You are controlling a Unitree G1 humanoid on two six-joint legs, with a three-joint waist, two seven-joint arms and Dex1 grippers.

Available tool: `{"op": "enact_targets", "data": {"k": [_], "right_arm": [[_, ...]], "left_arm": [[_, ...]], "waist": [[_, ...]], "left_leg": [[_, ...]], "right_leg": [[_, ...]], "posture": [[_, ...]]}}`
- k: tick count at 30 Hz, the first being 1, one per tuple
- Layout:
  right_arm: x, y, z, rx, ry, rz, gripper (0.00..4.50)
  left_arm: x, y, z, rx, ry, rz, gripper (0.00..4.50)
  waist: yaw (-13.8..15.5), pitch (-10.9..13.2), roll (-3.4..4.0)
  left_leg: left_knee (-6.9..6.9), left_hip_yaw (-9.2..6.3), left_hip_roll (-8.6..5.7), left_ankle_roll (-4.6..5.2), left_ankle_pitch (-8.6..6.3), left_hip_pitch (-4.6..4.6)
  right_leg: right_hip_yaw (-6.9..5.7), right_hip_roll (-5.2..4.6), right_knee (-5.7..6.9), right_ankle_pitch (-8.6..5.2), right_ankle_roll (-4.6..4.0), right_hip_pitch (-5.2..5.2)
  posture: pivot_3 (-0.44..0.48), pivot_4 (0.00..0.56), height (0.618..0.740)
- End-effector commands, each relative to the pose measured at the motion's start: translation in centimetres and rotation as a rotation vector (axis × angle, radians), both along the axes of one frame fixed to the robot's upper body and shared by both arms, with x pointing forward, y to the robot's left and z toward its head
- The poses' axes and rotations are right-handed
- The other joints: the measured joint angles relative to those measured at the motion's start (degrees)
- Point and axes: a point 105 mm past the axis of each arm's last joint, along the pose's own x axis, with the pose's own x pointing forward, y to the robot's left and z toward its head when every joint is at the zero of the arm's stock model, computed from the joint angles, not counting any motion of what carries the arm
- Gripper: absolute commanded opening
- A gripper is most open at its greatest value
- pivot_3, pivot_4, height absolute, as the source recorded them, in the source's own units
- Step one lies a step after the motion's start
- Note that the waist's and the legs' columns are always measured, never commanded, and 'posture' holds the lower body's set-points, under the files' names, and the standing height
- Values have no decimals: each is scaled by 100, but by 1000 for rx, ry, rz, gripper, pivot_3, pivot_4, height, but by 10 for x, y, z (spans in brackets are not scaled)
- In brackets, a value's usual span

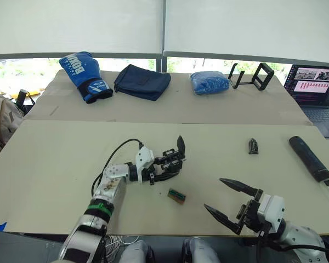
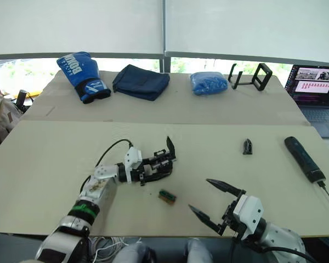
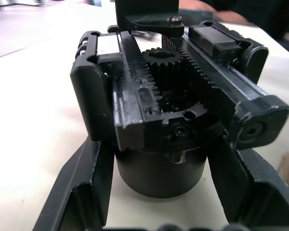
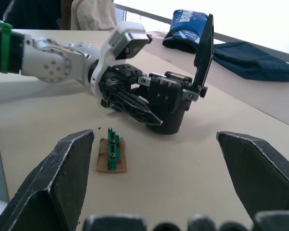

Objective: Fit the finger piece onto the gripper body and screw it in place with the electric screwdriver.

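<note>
left pincer (image 1: 163, 169) clamping gripper body (image 1: 172, 161) (black, geared), right pincer (image 1: 226, 200) wide open, empty

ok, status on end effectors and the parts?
Left end effector shut on gripper body. Right end effector open, empty. Finger piece and electric screwdriver untouched on table.
</note>
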Motion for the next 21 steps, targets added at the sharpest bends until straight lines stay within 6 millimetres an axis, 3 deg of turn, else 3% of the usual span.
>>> {"op": "enact_targets", "data": {"k": [1,5,10,21], "right_arm": [[-4,1,11,8,-60,5,4500],[-4,4,10,17,-56,15,4500],[-1,5,10,17,-58,31,4500],[1,2,12,-4,-60,48,4500]], "left_arm": [[-2,-4,39,-43,-128,140,2305],[-14,-12,40,-29,-141,222,2305],[-2,-4,31,17,-117,367,2305],[-3,-14,14,38,-73,342,2305]], "waist": [[0,0,0],[4,0,0],[18,0,0],[25,0,0]], "left_leg": [[0,-2,0,0,0,1],[0,-2,0,-1,0,5],[0,-2,-1,-1,0,5],[0,0,0,-1,0,6]], "right_leg": [[7,-1,0,0,0,2],[12,0,0,-1,1,4],[11,0,0,-1,2,4],[3,0,1,0,1,4]], "posture": [[0,150,740],[0,150,740],[0,150,740],[0,150,740]]}}
